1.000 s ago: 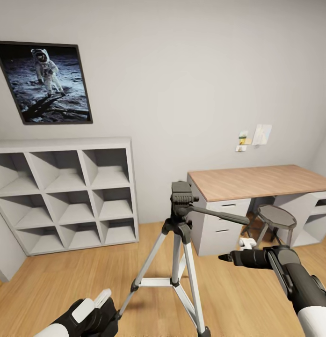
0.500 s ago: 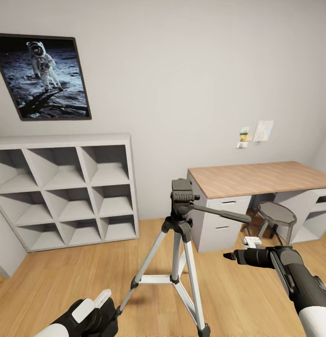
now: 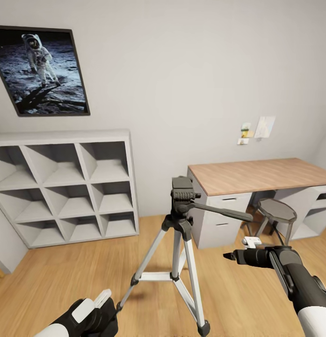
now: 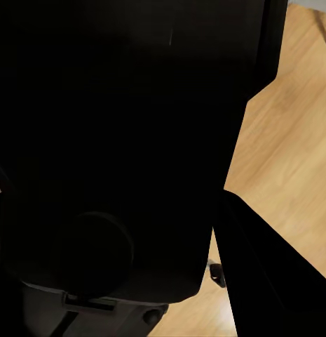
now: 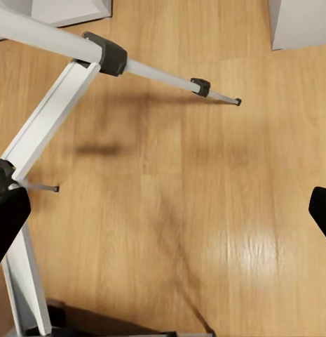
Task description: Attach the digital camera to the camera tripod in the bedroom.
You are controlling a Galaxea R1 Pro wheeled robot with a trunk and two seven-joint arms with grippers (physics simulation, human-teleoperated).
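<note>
We stand before the camera tripod (image 3: 180,243); left tool (image 3: 95,313) hidden (state unclear), right tool (image 3: 228,257) parted. Swinging could topple its legs.

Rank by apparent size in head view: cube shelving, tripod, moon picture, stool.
1. cube shelving
2. camera tripod, though nearness to the camera inflates it
3. moon picture
4. stool

A bedroom: light wood plank floor (image 3: 64,281), grey cube shelving (image 3: 64,187), astronaut picture (image 3: 43,70), and wood-topped desk (image 3: 261,175).
</note>
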